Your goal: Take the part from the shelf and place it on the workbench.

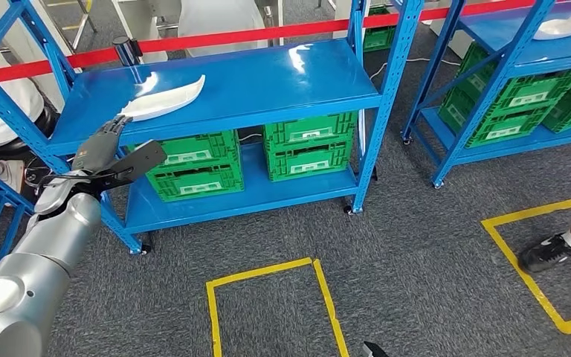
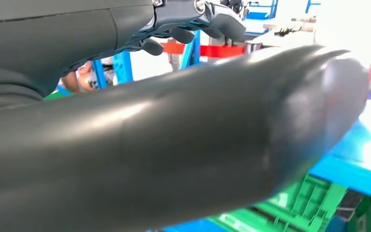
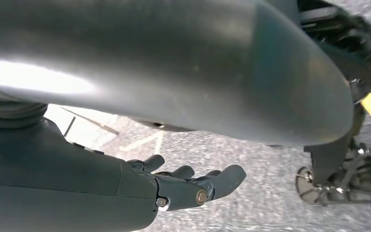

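Blue shelf (image 1: pixel 268 89) carries a white part (image 1: pixel 165 100) above green crates (image 1: pixel 193 171).

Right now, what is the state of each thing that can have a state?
white part: lying flat on the top shelf, untouched.
left hand: raised near the shelf edge, fingers apart, empty.
right hand: hanging over the floor, fingers apart, empty.
green crates: stacked on the lower shelf.

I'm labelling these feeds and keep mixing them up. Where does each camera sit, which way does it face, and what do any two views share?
Head view: high on the body, looking forward and down at the blue shelf holding the white part; the left hand is raised towards it.
Left wrist view: behind the left hand, facing the shelf; thumb and fingers show.
Right wrist view: behind the hanging right hand, facing the grey floor.
Shared: head and left wrist views both show the green crates.
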{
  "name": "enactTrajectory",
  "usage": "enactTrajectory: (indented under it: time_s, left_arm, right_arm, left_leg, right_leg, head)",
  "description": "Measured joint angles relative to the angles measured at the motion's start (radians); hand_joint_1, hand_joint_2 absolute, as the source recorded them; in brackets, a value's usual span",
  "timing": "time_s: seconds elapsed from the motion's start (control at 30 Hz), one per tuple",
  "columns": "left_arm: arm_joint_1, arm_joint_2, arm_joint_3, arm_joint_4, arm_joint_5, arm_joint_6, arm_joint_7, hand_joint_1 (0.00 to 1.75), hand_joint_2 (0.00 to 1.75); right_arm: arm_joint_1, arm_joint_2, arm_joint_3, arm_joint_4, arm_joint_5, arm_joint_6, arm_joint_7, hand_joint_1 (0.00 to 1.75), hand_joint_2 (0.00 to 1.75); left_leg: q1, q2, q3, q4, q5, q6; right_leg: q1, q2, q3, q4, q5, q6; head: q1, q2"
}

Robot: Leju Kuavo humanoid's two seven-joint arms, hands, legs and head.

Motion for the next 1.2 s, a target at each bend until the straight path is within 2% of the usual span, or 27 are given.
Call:
enactTrajectory:
  time_s: [0.03, 0.1, 0.17, 0.23, 0.3, 0.33, 0.37, 0.47, 0.5, 0.53, 0.63, 0.67, 0.7, 0.77, 0.8, 0.83, 0.87, 0.9, 0.93, 0.97, 1.0, 1.03, 1.13, 1.2]
  left_arm:
    - [-0.001, 0.001, -0.001, -0.001, 0.001, 0.001, 0.000, 0.00, 0.00]
    - [-0.005, 0.004, -0.002, -0.005, 0.002, 0.002, 0.000, 0.00, 0.00]
    - [-0.008, 0.006, -0.002, -0.007, 0.003, 0.003, 0.000, 0.00, 0.00]
    - [-0.007, 0.007, -0.002, -0.007, 0.004, 0.003, 0.000, 0.00, 0.00]
    - [-0.004, 0.009, -0.002, -0.005, 0.004, 0.003, 0.000, 0.00, 0.00]
    - [-0.003, 0.010, -0.002, -0.004, 0.004, 0.003, 0.001, 0.00, 0.00]
    - [-0.002, 0.011, -0.002, -0.004, 0.004, 0.003, 0.001, 0.00, 0.00]
    - [-0.004, 0.015, -0.002, -0.003, 0.004, 0.003, 0.000, 0.00, 0.00]
    - [-0.004, 0.016, -0.002, -0.002, 0.004, 0.003, 0.000, 0.00, 0.00]
    - [-0.005, 0.016, -0.002, -0.002, 0.004, 0.003, 0.001, 0.00, 0.00]
    - [-0.007, 0.017, -0.003, -0.003, 0.005, 0.003, 0.001, 0.00, 0.00]
    - [-0.010, 0.017, -0.004, -0.003, 0.006, 0.004, 0.002, 0.00, 0.00]
    - [-0.013, 0.016, -0.005, -0.004, 0.007, 0.004, 0.002, 0.00, 0.00]
    - [-0.016, 0.015, -0.008, -0.003, 0.011, 0.004, 0.004, 0.00, 0.00]
    - [-0.015, 0.014, -0.010, -0.002, 0.014, 0.004, 0.005, 0.00, 0.00]
    - [-0.014, 0.014, -0.012, 0.000, 0.017, 0.004, 0.007, 0.00, 0.00]
    - [-0.012, 0.014, -0.014, 0.001, 0.020, 0.004, 0.008, 0.00, 0.00]
    - [-0.012, 0.014, -0.015, 0.002, 0.023, 0.004, 0.008, 0.00, 0.00]
    - [-0.012, 0.014, -0.017, 0.002, 0.024, 0.004, 0.009, 0.00, 0.00]
    - [-0.013, 0.014, -0.019, 0.002, 0.025, 0.004, 0.009, 0.00, 0.00]
    - [-0.014, 0.014, -0.020, 0.002, 0.026, 0.004, 0.010, 0.00, 0.00]
    - [-0.015, 0.014, -0.021, 0.002, 0.027, 0.004, 0.011, 0.00, 0.00]
    - [-0.015, 0.017, -0.026, 0.001, 0.029, 0.004, 0.019, 0.00, 0.00]
    - [-0.016, 0.020, -0.029, -0.002, 0.030, 0.005, 0.025, 0.00, 0.00]
  right_arm:
    - [0.000, 0.000, -0.001, 0.000, 0.000, 0.000, -0.001, 0.00, 0.00]
    - [-0.003, 0.000, -0.001, -0.001, 0.000, 0.000, 0.003, 0.00, 0.00]
    - [-0.006, -0.001, -0.001, -0.001, 0.000, 0.000, 0.008, 0.00, 0.00]
    - [-0.009, -0.002, -0.002, -0.001, 0.000, -0.001, 0.008, 0.00, 0.00]
    - [-0.010, -0.003, -0.002, -0.001, 0.000, -0.001, 0.009, 0.00, 0.00]
    - [-0.010, -0.003, -0.002, -0.001, 0.000, -0.001, 0.009, 0.00, 0.00]
    - [-0.009, -0.003, -0.002, -0.001, 0.000, -0.001, 0.009, 0.00, 0.00]
    - [-0.010, -0.003, -0.002, -0.001, 0.000, 0.000, 0.009, 0.00, 0.00]
    - [-0.010, -0.002, -0.002, -0.001, 0.000, 0.000, 0.008, 0.00, 0.00]
    - [-0.010, -0.002, -0.002, -0.001, 0.000, 0.000, 0.010, 0.00, 0.00]
    - [-0.011, -0.003, -0.002, -0.001, 0.000, 0.000, 0.016, 0.00, 0.00]
    - [-0.012, -0.004, -0.002, -0.002, 0.001, 0.000, 0.017, 0.00, 0.00]
    - [-0.012, -0.004, -0.002, -0.003, 0.002, 0.000, 0.018, 0.00, 0.00]
    - [-0.013, -0.005, -0.002, -0.004, 0.004, 0.000, 0.019, 0.00, 0.00]
    - [-0.012, -0.005, -0.002, -0.004, 0.005, 0.000, 0.019, 0.00, 0.00]
    - [-0.012, -0.005, -0.002, -0.004, 0.006, 0.000, 0.019, 0.00, 0.00]
    - [-0.011, -0.006, -0.002, -0.004, 0.006, -0.001, 0.019, 0.00, 0.00]
    - [-0.011, -0.006, -0.002, -0.004, 0.006, -0.001, 0.019, 0.00, 0.00]
    - [-0.011, -0.007, -0.002, -0.004, 0.007, -0.001, 0.019, 0.00, 0.00]
    - [-0.011, -0.007, -0.002, -0.004, 0.007, -0.001, 0.019, 0.00, 0.00]
    - [-0.012, -0.007, -0.002, -0.004, 0.007, -0.001, 0.019, 0.00, 0.00]
    - [-0.013, -0.007, -0.002, -0.004, 0.007, -0.001, 0.019, 0.00, 0.00]
    - [-0.013, -0.007, -0.002, -0.005, 0.011, -0.001, 0.022, 0.00, 0.00]
    - [-0.013, -0.008, -0.002, -0.006, 0.014, 0.000, 0.025, 0.00, 0.00]
  left_leg:
    - [0.000, 0.000, 0.003, 0.010, -0.012, -0.007]
    - [0.004, 0.001, 0.006, 0.026, -0.023, -0.018]
    - [0.009, 0.002, -0.012, 0.073, -0.029, -0.025]
    - [0.012, 0.003, -0.082, 0.190, -0.065, -0.033]
    - [0.012, 0.003, -0.168, 0.299, -0.112, -0.036]
    - [0.012, 0.003, -0.191, 0.310, -0.113, -0.034]
    - [0.011, 0.003, -0.202, 0.290, -0.092, -0.031]
    - [0.006, 0.003, -0.166, 0.102, 0.059, -0.016]
    - [0.003, 0.003, -0.154, 0.057, 0.090, -0.012]
    - [0.000, 0.003, -0.149, 0.035, 0.105, -0.009]
    - [0.003, 0.002, -0.138, 0.025, 0.107, 0.001]
    - [0.006, 0.002, -0.131, 0.019, 0.106, 0.005]
    - [0.009, 0.002, -0.124, 0.014, 0.104, 0.011]
    - [0.009, 0.002, -0.115, 0.012, 0.095, 0.020]
    - [0.009, 0.002, -0.110, 0.013, 0.090, 0.022]
    - [0.009, 0.001, -0.104, 0.014, 0.083, 0.022]
    - [0.009, 0.000, -0.097, 0.016, 0.075, 0.021]
    - [0.010, 0.000, -0.089, 0.020, 0.066, 0.019]
    - [0.011, 0.000, -0.081, 0.024, 0.055, 0.016]
    - [0.011, 0.000, -0.076, 0.030, 0.044, 0.011]
    - [0.009, -0.001, -0.073, 0.036, 0.034, 0.005]
    - [0.008, -0.002, -0.073, 0.041, 0.027, 0.000]
    - [0.007, -0.003, -0.069, 0.040, 0.015, -0.015]
    - [0.009, -0.001, -0.079, 0.074, -0.003, -0.027]
  right_leg:
    - [0.002, -0.003, 0.002, -0.012, 0.026, -0.010]
    - [0.007, 0.000, 0.013, -0.006, 0.016, -0.034]
    - [0.008, 0.003, 0.030, -0.007, 0.003, -0.049]
    - [0.010, 0.006, 0.048, -0.007, -0.011, -0.057]
    - [0.012, 0.008, 0.067, -0.007, -0.029, -0.059]
    - [0.013, 0.010, 0.077, -0.007, -0.037, -0.058]
    - [0.014, 0.011, 0.089, -0.007, -0.046, -0.058]
    - [0.015, 0.014, 0.121, -0.007, -0.071, -0.051]
    - [0.016, 0.015, 0.126, -0.008, -0.078, -0.047]
    - [0.016, 0.016, 0.128, -0.008, -0.083, -0.041]
    - [0.018, 0.016, 0.133, -0.010, -0.097, -0.023]
    - [0.019, 0.014, 0.127, 0.004, -0.106, -0.019]
    - [0.020, 0.013, 0.109, 0.040, -0.122, -0.016]
    - [0.019, 0.012, 0.039, 0.156, -0.160, -0.011]
    - [0.019, 0.012, 0.001, 0.210, -0.168, -0.009]
    - [0.019, 0.011, -0.027, 0.238, -0.160, -0.006]
    - [0.018, 0.011, -0.039, 0.235, -0.136, -0.004]
    - [0.016, 0.011, -0.034, 0.199, -0.099, -0.002]
    - [0.014, 0.010, -0.017, 0.141, -0.055, -0.001]
    - [0.014, 0.009, 0.003, 0.087, -0.025, -0.001]
    - [0.014, 0.008, 0.023, 0.042, -0.011, -0.004]
    - [0.015, 0.008, 0.035, 0.016, -0.009, -0.009]
    - [0.017, 0.009, 0.049, 0.002, -0.027, -0.030]
    - [0.014, 0.009, 0.064, -0.002, -0.035, -0.043]
  head:
    - [-0.001, 0.000]
    - [-0.004, 0.000]
    - [-0.004, 0.000]
    - [-0.004, 0.000]
    - [-0.005, 0.000]
    - [-0.005, 0.000]
    - [-0.005, 0.000]
    - [-0.005, 0.000]
    - [-0.005, 0.000]
    - [-0.005, 0.000]
    - [-0.005, 0.000]
    - [-0.004, 0.000]
    - [-0.003, 0.000]
    - [-0.002, 0.000]
    - [-0.002, 0.000]
    - [-0.002, 0.000]
    - [-0.002, 0.000]
    - [-0.002, 0.000]
    - [-0.002, 0.000]
    - [-0.002, 0.000]
    - [-0.002, 0.000]
    - [-0.003, 0.000]
    - [-0.003, 0.000]
    - [-0.006, 0.000]
